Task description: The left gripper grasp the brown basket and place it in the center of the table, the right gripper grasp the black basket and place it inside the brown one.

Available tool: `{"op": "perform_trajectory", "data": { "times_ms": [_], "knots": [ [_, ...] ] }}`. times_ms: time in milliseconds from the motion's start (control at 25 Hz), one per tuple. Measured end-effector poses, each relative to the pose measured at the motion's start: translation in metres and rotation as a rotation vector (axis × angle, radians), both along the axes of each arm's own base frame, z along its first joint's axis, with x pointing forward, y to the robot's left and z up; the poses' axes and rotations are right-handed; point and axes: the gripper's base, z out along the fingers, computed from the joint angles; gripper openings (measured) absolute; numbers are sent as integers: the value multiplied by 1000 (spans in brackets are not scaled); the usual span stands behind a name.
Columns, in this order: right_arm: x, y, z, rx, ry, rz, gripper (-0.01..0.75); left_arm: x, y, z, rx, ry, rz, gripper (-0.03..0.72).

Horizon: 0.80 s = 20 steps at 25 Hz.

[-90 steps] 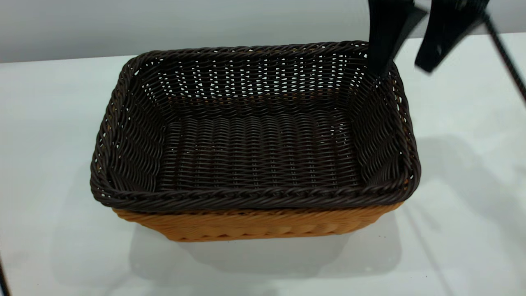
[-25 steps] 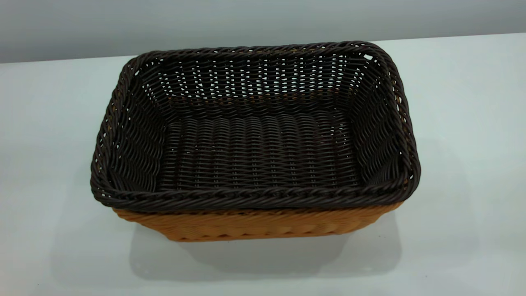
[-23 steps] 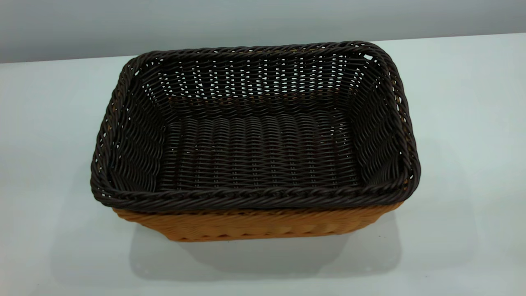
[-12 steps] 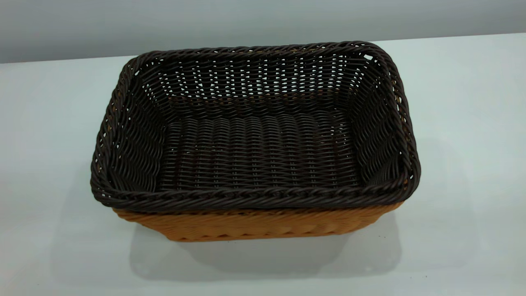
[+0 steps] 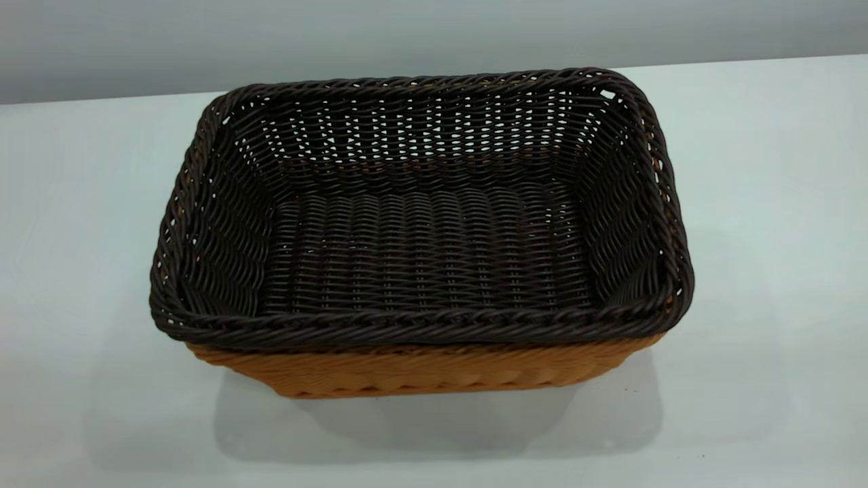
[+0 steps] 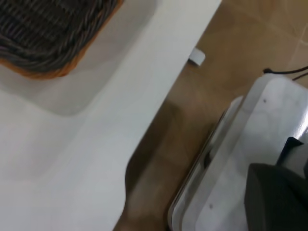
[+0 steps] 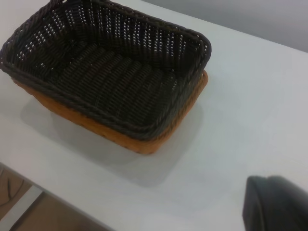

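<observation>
Gone from above the black basket (image 5: 420,224), now nested in the brown basket (image 5: 420,371) mid-table (image 5: 759,203), the right gripper (image 7: 276,204) and left gripper (image 6: 276,197) are parked clear, finger state indiscernible; best simply stay away.

Black basket (image 5: 420,237) sits nested inside brown basket (image 5: 420,369), upright. Black braided rim rides just above the brown one; only the brown basket's near wall shows below it, plus slivers through the weave. Black basket is empty. Stack stands mid-frame on white table (image 5: 759,271). No arms in frame.
</observation>
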Motion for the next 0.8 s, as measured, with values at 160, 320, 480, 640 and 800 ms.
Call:
{"op": "perform_trajectory", "data": {
  "times_ms": [160, 320, 480, 640, 800],
  "knots": [
    [0, -1, 0, -17, -7, -5, 3, -4, 7, -1, -34, -23, 0, -1],
    [1, -1, 0, -20, -8, -6, 3, -8, 11, -2, -31, -19, 2, -1],
    [1, -1, 0, -18, -7, -6, 3, -10, 15, -6, -12, -5, 3, -1],
    [0, -1, 0, -13, -5, -5, 3, -13, 19, -5, -35, -19, 2, -1],
    [0, -1, 0, -13, -5, -6, 3, -16, 24, -4, -64, -39, 2, -1]
  ]
}}
